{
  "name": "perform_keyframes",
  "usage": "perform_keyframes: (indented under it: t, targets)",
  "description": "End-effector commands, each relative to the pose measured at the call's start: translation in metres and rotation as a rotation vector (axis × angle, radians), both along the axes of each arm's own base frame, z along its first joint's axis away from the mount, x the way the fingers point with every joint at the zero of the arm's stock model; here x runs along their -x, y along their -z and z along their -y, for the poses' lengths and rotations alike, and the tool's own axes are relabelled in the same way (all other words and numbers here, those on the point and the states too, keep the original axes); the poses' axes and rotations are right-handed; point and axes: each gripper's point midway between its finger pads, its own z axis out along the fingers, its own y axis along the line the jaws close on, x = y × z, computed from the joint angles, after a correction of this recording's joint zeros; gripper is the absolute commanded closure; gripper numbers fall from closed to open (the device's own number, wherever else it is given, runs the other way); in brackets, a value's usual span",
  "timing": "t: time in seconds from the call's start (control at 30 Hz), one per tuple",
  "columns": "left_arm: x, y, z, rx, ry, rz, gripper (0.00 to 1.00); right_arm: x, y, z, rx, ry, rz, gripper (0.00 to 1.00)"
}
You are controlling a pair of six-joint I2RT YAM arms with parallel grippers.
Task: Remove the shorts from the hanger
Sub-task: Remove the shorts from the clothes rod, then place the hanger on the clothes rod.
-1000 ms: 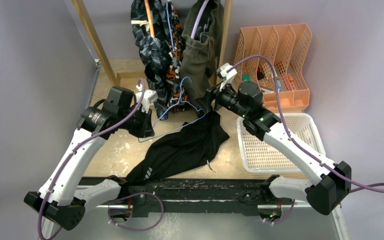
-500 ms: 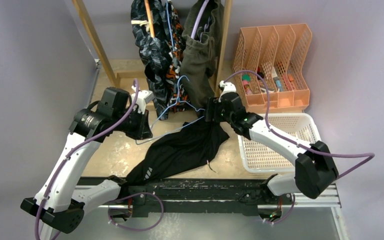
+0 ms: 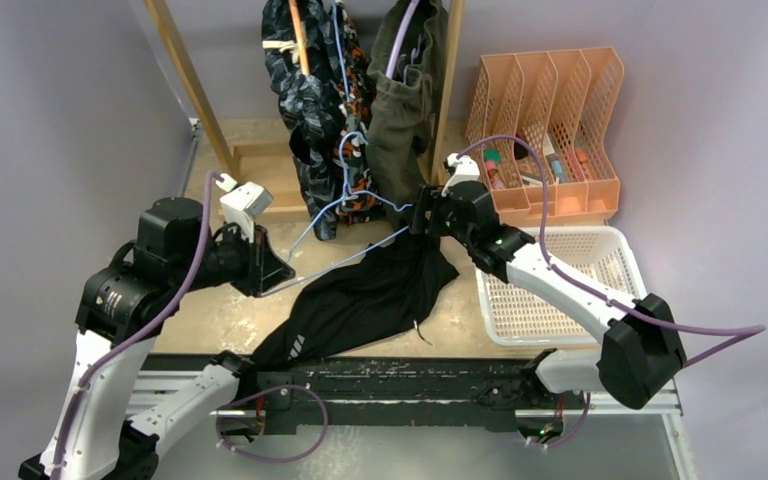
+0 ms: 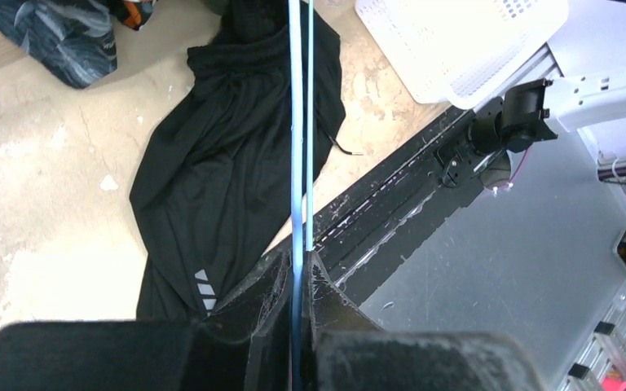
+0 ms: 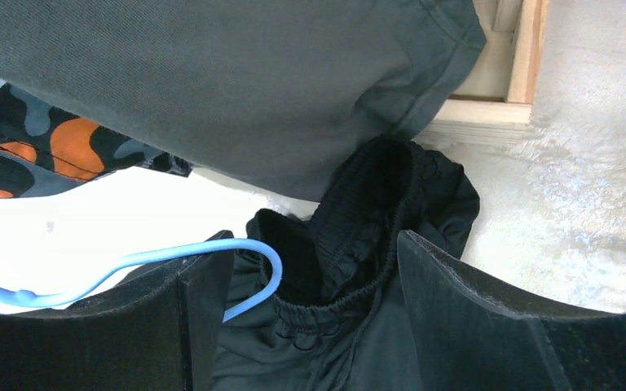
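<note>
The plain black shorts [image 3: 365, 290] lie on the table, their waistband off the right end of a blue wire hanger [image 3: 345, 250]. My left gripper [image 3: 265, 272] is shut on the hanger's left end; the left wrist view shows the blue wire [image 4: 297, 122] pinched at my left gripper [image 4: 300, 273] above the black shorts [image 4: 220, 163]. My right gripper [image 3: 422, 215] is open. In the right wrist view my right gripper [image 5: 314, 244] has its fingers either side of the bunched waistband [image 5: 359, 244] and the hanger tip [image 5: 249, 252].
Navy printed shorts [image 3: 300, 90], camo shorts [image 3: 355, 195] and olive shorts [image 3: 400, 110] hang from the wooden rack [image 3: 185, 70] behind. A white basket [image 3: 560, 290] stands at right, with an orange file organiser [image 3: 550, 110] behind it. The table's front rail [image 3: 410, 375] runs along the near edge.
My left arm has drawn back to the left and risen, pulling the hanger's left end with it. My right gripper moved in to the waistband and stays there.
</note>
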Motion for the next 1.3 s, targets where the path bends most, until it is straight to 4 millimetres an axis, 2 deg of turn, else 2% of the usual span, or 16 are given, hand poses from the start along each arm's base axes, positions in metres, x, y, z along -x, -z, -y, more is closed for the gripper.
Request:
perform_keyframes:
  t: [0.0, 0.13, 0.23, 0.3, 0.37, 0.5, 0.7, 0.83, 0.9, 1.0, 1.27]
  targets:
    - [0.001, 0.001, -0.010, 0.001, -0.093, -0.020, 1.00, -0.006, -0.029, -0.001, -0.066, 0.028, 0.058, 0.26]
    - [0.007, 0.004, -0.020, 0.012, -0.162, -0.023, 1.00, -0.004, -0.033, -0.003, -0.082, 0.015, 0.066, 0.26]
    - [0.006, 0.017, -0.047, -0.062, -0.321, -0.053, 1.00, -0.001, -0.034, -0.003, -0.084, 0.005, 0.063, 0.26]
    - [0.010, 0.025, -0.055, -0.095, -0.357, -0.079, 1.00, 0.001, -0.035, -0.002, -0.085, 0.006, 0.063, 0.26]
    - [0.014, 0.026, -0.060, -0.094, -0.388, -0.090, 1.00, 0.003, -0.035, 0.001, -0.091, 0.013, 0.063, 0.25]
    - [0.021, 0.030, -0.086, -0.175, -0.508, -0.117, 1.00, 0.008, -0.033, 0.005, -0.095, 0.022, 0.057, 0.25]
    - [0.015, 0.026, -0.080, -0.166, -0.508, -0.147, 1.00, 0.014, -0.035, 0.011, -0.105, 0.032, 0.063, 0.24]
    - [0.008, 0.000, -0.089, -0.140, -0.575, -0.069, 1.00, 0.017, -0.037, 0.017, -0.098, 0.048, 0.075, 0.24]
    - [0.000, -0.011, -0.102, -0.152, -0.659, -0.025, 1.00, 0.017, -0.038, 0.020, -0.092, 0.055, 0.082, 0.23]
    - [-0.013, -0.021, -0.112, -0.182, -0.725, 0.013, 1.00, 0.018, -0.040, 0.022, -0.089, 0.060, 0.089, 0.23]
    - [-0.050, -0.047, -0.123, -0.179, -0.841, 0.147, 1.00, 0.023, -0.036, 0.026, -0.085, 0.064, 0.079, 0.22]
